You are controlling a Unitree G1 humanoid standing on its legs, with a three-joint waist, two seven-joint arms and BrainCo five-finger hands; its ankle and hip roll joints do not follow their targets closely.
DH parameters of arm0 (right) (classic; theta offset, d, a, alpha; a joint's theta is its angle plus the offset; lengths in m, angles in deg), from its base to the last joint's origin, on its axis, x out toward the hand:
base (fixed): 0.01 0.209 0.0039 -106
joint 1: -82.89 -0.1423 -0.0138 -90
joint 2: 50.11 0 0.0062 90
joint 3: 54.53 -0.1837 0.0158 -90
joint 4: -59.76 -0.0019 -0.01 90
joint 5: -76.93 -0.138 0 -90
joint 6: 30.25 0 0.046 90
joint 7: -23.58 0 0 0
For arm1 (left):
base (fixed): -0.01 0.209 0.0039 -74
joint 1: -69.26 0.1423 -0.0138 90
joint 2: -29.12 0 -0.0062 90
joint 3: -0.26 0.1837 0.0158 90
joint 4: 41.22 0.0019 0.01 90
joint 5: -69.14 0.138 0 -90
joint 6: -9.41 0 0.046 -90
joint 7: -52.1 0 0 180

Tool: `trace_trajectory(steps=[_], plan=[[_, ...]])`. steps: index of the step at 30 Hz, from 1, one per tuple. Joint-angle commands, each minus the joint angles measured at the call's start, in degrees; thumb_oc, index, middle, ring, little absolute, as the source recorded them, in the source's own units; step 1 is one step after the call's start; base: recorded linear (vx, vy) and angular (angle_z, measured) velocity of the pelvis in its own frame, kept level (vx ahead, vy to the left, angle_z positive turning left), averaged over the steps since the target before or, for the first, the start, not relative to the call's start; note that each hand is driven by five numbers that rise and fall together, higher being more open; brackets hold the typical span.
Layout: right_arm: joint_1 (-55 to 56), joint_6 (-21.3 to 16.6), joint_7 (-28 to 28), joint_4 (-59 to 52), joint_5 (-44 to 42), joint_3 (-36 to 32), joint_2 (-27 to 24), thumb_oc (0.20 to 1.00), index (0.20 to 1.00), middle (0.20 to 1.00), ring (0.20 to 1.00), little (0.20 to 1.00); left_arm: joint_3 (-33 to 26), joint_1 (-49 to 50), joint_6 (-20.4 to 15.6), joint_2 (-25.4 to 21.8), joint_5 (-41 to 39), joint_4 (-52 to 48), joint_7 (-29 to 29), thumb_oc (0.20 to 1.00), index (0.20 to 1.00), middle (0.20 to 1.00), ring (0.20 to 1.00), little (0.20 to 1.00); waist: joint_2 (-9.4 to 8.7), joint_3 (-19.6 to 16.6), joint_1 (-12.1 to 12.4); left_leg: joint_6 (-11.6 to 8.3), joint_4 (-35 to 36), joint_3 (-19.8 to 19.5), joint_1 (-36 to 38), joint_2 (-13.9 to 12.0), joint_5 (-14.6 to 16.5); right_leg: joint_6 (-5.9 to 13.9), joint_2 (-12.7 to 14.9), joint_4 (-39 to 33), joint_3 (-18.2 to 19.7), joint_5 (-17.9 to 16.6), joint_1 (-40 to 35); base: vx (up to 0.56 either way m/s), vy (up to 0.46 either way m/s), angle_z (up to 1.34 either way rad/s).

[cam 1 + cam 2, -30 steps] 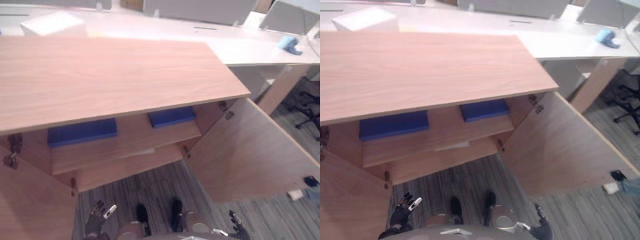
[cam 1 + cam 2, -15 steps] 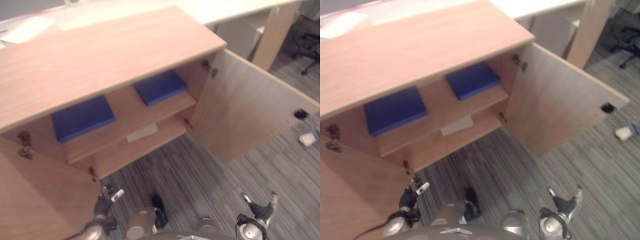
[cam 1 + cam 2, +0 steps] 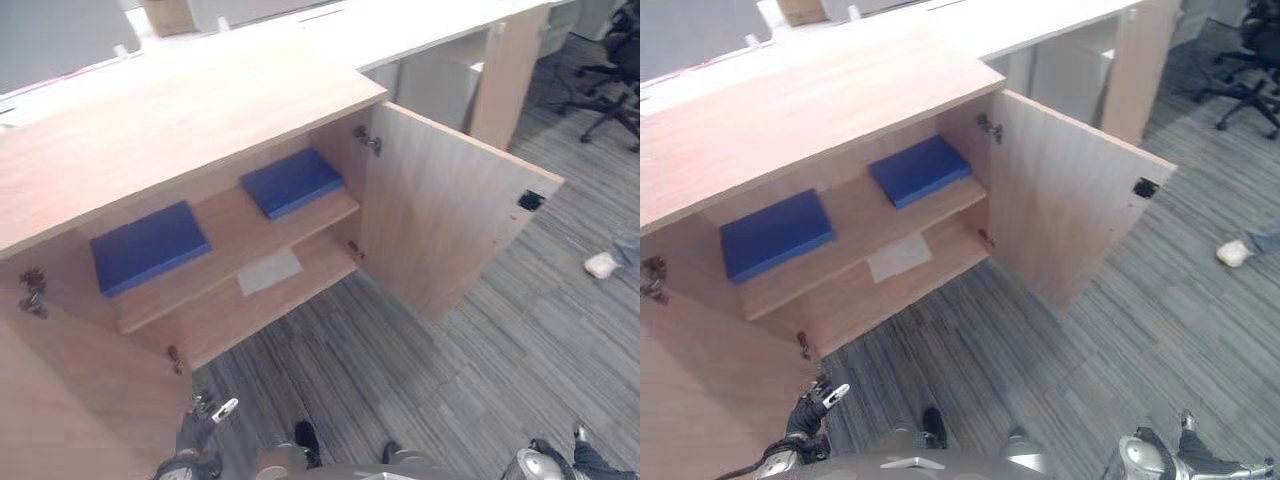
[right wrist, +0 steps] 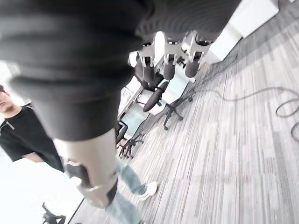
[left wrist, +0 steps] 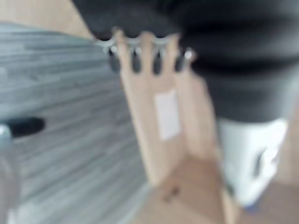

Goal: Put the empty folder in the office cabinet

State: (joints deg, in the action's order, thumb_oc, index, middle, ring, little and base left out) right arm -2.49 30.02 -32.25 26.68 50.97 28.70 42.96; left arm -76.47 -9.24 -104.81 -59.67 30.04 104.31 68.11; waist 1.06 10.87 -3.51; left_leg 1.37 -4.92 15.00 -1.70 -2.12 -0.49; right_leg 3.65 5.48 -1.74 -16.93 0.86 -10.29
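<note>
- Cabinet (image 3: 180, 110): 1, wood, both doors open. Right door (image 3: 440, 220) swung out to the right; left door (image 3: 70, 400) at near left.
- Folders: 2, both blue, both flat on the upper shelf (image 3: 225, 255). Left folder (image 3: 145, 245) and right folder (image 3: 290, 182) well apart, not touching.
- Paper (image 3: 268, 271): 1 pale sheet lying on the lower shelf, below and between the two folders.
- Left hand (image 3: 812, 405): low at near left, just beside the left door's edge, above the floor. Fingers straight and relaxed in its wrist view (image 5: 145, 58), holding nothing.
- Right hand (image 4: 168, 63): low at near right, well clear of the cabinet. Fingers hang straight, nothing in them.
- Neither hand carries a folder; both folders are inside the cabinet.
- Desk (image 3: 400, 30): long, pale, runs behind the cabinet to the far right.
- Chairs: 1 office chair (image 3: 610, 70) at far right; more in the right wrist view, count unclear.
- Person: 1, shoe (image 3: 602, 264) on the floor at right; standing figure (image 4: 28, 140) in the right wrist view.
</note>
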Motion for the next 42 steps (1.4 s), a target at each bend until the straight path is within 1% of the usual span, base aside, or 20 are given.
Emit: trace_trajectory(steps=[1,5,7,8,9,10,12,14,15,18,19,23,26,28,29,30,33,38,40,42], plan=[[-3.8,-1.8,7.9,-0.1,-3.0,-2.6,-5.7,1.0,1.0,1.0,1.0,1.0,-0.3,-1.2,1.1,-2.7,4.9,-3.1,-2.1,1.0,1.0,1.0,1.0,1.0,2.45,0.8,2.3,-0.7,9.5,2.5,9.6,0.2,2.5,1.21,0.9,2.0,0.9,1.0,3.8,-0.01,-0.28,0.21],[-6.6,1.6,17.5,-1.6,-14.2,-5.0,-11.0,1.0,1.0,1.0,1.0,1.0,-0.9,-0.7,4.0,-5.3,6.8,-5.4,-2.1,1.0,1.0,1.0,1.0,1.0,2.51,0.9,3.3,-1.5,9.8,0.8,8.8,0.1,1.4,0.68,0.2,1.1,0.0,0.8,3.8,-0.02,-0.204,0.39],[-6.6,1.6,17.5,-1.6,-14.2,-5.0,-11.0,1.0,1.0,1.0,1.0,1.0,-0.9,-0.7,4.0,-5.3,6.8,-5.4,-2.1,1.0,1.0,1.0,1.0,1.0,2.51,0.9,3.3,-1.5,9.8,0.8,8.8,0.1,1.4,0.68,0.2,1.1,0.0,0.8,3.8,-0.01,-0.07,0.1],[-7.7,2.6,19.6,-1.3,-16.2,-6.3,-13.0,1.0,1.0,1.0,1.0,1.0,-0.9,-0.7,4.7,-5.9,6.7,-6.2,-1.5,1.0,1.0,1.0,1.0,1.0,2.55,1.0,3.6,-1.77,9.8,0.6,8.6,0.0,1.1,0.57,-0.1,0.7,-0.2,0.7,3.7,-0.07,-0.231,0.04],[-11.5,5.1,23.1,-0.8,-19.1,-9.0,-17.9,1.0,1.0,1.0,1.0,1.0,-0.4,-0.7,5.8,-7.2,7.6,-7.6,-0.4,1.0,1.0,1.0,1.0,1.0,2.91,1.3,4.3,-2.57,9.9,0.2,7.6,-0.2,0.2,0.4,-0.6,0.2,-0.5,0.4,4.1,-0.07,-0.231,0.04],[-11.5,5.1,23.1,-0.8,-19.1,-9.0,-17.9,1.0,1.0,1.0,1.0,1.0,-0.4,-0.7,5.8,-7.2,7.6,-7.6,-0.4,1.0,1.0,1.0,1.0,1.0,2.91,1.3,4.3,-2.57,9.9,0.2,7.6,-0.2,0.2,0.4,-0.6,0.2,-0.5,0.4,4.1,-0.09,-0.231,0.1],[-13.9,5.7,24.9,-0.2,-19.1,-9.3,-20.3,1.0,1.0,1.0,1.0,1.0,0.3,-1.1,6.0,-7.5,7.6,-7.7,-0.4,1.0,1.0,1.0,1.0,1.0,3.2,1.6,4.6,-3.02,9.8,0.1,6.8,-0.4,-0.4,0.2,-0.8,0.2,-0.7,0.4,4.6,-0.07,-0.087,0.2],[-20.1,9.3,28.6,0.0,-16.0,-7.7,-26.1,1.0,1.0,1.0,1.0,1.0,1.9,-2.3,5.9,-7.8,6.0,-7.5,0.2,1.0,1.0,1.0,1.0,1.0,4.48,2.9,5.0,-4.01,9.5,0.0,4.4,-0.7,-1.7,-0.19,-0.7,0.5,-0.9,0.7,6.3,-0.17,-0.034,0.18],[-20.1,9.3,28.6,0.0,-16.0,-7.7,-26.1,1.0,1.0,1.0,1.0,1.0,1.9,-2.3,5.9,-7.8,6.0,-7.5,0.2,1.0,1.0,1.0,1.0,1.0,4.48,2.9,5.0,-4.01,9.5,0.0,4.4,-0.7,-1.7,-0.19,-0.7,0.5,-0.9,0.7,6.3,-0.21,-0.007,-0.09],[-28.4,13.1,39.0,0.4,-13.2,-3.1,-34.4,1.0,1.0,1.0,1.0,1.0,3.5,-4.4,4.9,-7.9,4.7,-7.4,1.1,1.0,1.0,1.0,1.0,1.0,6.95,5.6,5.4,-5.33,9.1,0.1,0.9,-0.9,-3.7,-0.72,-0.3,1.3,-1.4,1.1,9.1,-0.19,0.004,-0.28],[-29.5,13.9,40.6,0.5,-12.9,-2.5,-35.5,1.0,1.0,1.0,1.0,1.0,3.6,-4.7,4.8,-8.1,4.4,-7.6,1.1,1.0,1.0,1.0,1.0,1.0,7.11,5.7,5.5,-5.89,9.4,-0.7,1.1,-0.7,-3.0,-0.38,-0.2,1.4,-0.8,2.1,9.0,-0.12,-0.001,-0.21],[-37.2,17.1,48.5,2.2,-12.1,1.8,-40.5,1.0,1.0,1.0,1.0,1.0,4.4,-6.7,4.9,-8.4,1.9,-8.8,0.9,1.0,1.0,1.0,1.0,1.0,9.25,7.7,5.5,-6.56,9.4,-1.1,-0.5,-0.3,-3.8,-0.71,0.3,2.9,-1.1,2.7,11.8,-0.13,0.01,0.1],[-44.1,19.0,53.6,3.5,-13.0,6.1,-42.1,1.0,1.0,1.0,1.0,1.0,4.1,-8.2,5.5,-8.7,0.8,-8.9,1.1,1.0,1.0,1.0,1.0,1.0,10.54,9.1,5.5,-7.03,9.5,-1.4,-1.7,-0.2,-4.3,-1.0,0.6,4.1,-1.0,3.1,13.5,-0.09,0.012,0.01],[-44.8,19.2,54.2,3.6,-12.6,6.5,-42.2,1.0,1.0,1.0,1.0,1.0,4.0,-8.3,5.8,-8.7,0.6,-8.9,1.1,1.0,1.0,1.0,1.0,1.0,10.86,9.5,5.5,-6.65,9.2,-0.6,-2.3,-0.4,-5.3,-1.41,0.6,4.4,-1.7,2.1,14.0,-0.05,0.004,-0.01],[-46.4,20.1,56.4,3.7,-11.1,7.8,-42.3,1.0,1.0,1.0,1.0,1.0,3.7,-8.5,6.1,-8.7,0.0,-8.6,1.2,1.0,1.0,1.0,1.0,1.0,10.86,9.7,5.6,-7.34,9.4,-1.3,-1.9,-0.2,-4.7,-1.09,0.9,4.9,-1.1,3.5,13.8,0.0,0.0,0.0],[-47.5,20.6,57.6,3.5,-8.7,9.0,-42.2,1.0,1.0,1.0,1.0,1.0,3.2,-8.7,6.5,-8.8,-0.3,-8.5,1.5,1.0,1.0,1.0,1.0,1.0,11.0,10.1,5.6,-7.5,9.4,-1.1,-2.1,-0.3,-4.9,-1.17,1.0,5.2,-1.1,3.6,14.0,0.09,0.0,0.03],[-49.7,21.7,58.2,3.4,-8.6,11.3,-42.5,1.0,1.0,1.0,1.0,1.0,2.4,-8.7,6.7,-8.7,0.0,-8.5,0.8,1.0,1.0,1.0,1.0,1.0,11.16,11.1,5.6,-7.66,9.1,-0.8,-2.4,-0.6,-5.3,-1.47,1.1,6.2,-1.2,4.0,14.4,0.02,-0.009,-0.01],[-54.5,23.4,54.7,5.3,-10.6,12.6,-43.2,1.0,1.0,1.0,1.0,1.0,2.0,-9.1,6.7,-9.1,-0.6,-8.3,-0.3,1.0,1.0,1.0,1.0,1.0,11.62,12.0,6.1,-7.94,9.3,-0.5,-3.1,-1.1,-5.7,-2.0,1.2,8.3,-1.8,5.4,15.8,0.0,-0.008,0.0],[-56.3,23.0,54.5,7.4,-10.6,11.9,-43.8,1.0,1.0,1.0,1.0,1.0,1.5,-9.1,6.5,-9.1,-1.1,-8.0,-0.5,1.0,1.0,1.0,1.0,1.0,11.66,12.5,6.6,-8.21,9.1,-0.7,-3.4,-1.5,-5.9,-2.2,1.2,9.3,-2.3,6.0,16.0,0.05,-0.082,0.05],[-58.3,23.0,52.0,7.9,-12.7,12.4,-44.4,1.0,1.0,1.0,1.0,1.0,1.3,-9.0,6.6,-9.3,-1.0,-8.4,-0.4,1.0,1.0,1.0,1.0,1.0,11.94,13.0,7.0,-8.36,8.8,-0.9,-3.7,-1.7,-6.1,-2.39,1.5,10.6,-2.6,6.5,16.5,0.04,-0.085,0.11]])
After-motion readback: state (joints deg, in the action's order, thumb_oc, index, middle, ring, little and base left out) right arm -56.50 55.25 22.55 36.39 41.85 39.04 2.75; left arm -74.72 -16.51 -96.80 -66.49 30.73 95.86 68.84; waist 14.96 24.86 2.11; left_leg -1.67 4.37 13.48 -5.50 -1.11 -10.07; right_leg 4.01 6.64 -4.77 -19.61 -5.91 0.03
